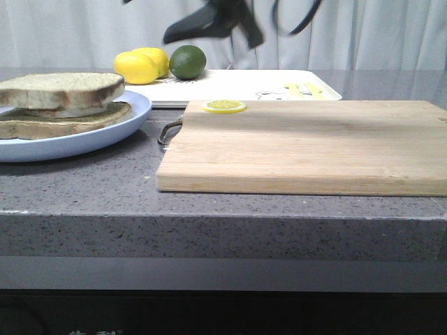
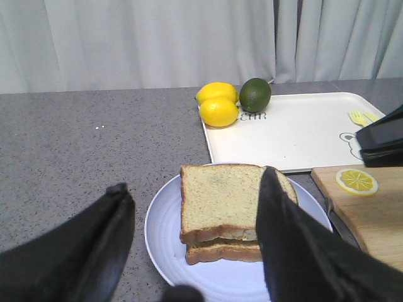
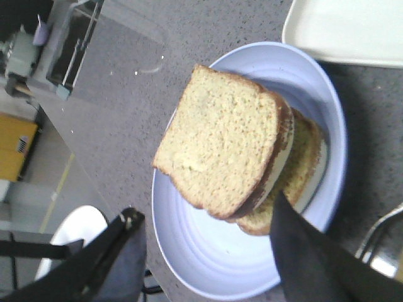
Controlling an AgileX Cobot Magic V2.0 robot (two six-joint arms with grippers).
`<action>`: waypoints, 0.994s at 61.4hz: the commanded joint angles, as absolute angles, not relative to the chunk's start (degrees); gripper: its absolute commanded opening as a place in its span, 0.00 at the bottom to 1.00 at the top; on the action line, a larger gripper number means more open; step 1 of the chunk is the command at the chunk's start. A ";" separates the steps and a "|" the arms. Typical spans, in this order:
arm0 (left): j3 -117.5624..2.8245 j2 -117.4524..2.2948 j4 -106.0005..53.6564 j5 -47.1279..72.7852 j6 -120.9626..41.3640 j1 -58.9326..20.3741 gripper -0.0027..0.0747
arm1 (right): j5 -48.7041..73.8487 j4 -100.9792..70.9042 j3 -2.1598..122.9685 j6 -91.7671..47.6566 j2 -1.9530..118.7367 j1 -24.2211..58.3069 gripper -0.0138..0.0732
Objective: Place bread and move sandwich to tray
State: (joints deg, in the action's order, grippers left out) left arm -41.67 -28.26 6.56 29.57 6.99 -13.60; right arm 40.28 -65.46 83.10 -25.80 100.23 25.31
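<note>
Bread lay on top of the sandwich on its blue plate at the left; the left gripper hung above it, fingers wide apart, holding nothing; the right gripper also stood wide open and empty over the plate; farther right were two lemons, a lime, the tray and the cutting board.

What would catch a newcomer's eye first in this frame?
Probably the sandwich, its top bread stacked askew, on the pale blue plate at the table's left. Next, the big bare wooden cutting board in front with one lemon slice on its far edge. Behind it lie the white tray and, on it, two lemons and a lime. Both hands, left and right, hover open over the sandwich.
</note>
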 commanded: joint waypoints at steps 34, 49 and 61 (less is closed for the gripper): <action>-43.20 -29.04 7.05 24.18 7.05 -13.91 0.58 | 55.06 -11.57 76.94 -5.72 57.94 25.53 0.68; -45.75 -29.04 7.48 28.95 7.05 -13.91 0.58 | 52.58 -8.02 65.92 -5.72 47.35 25.53 0.68; -49.45 -30.01 10.44 36.90 8.70 -12.81 0.58 | 52.30 -7.14 60.31 -5.72 42.18 25.53 0.68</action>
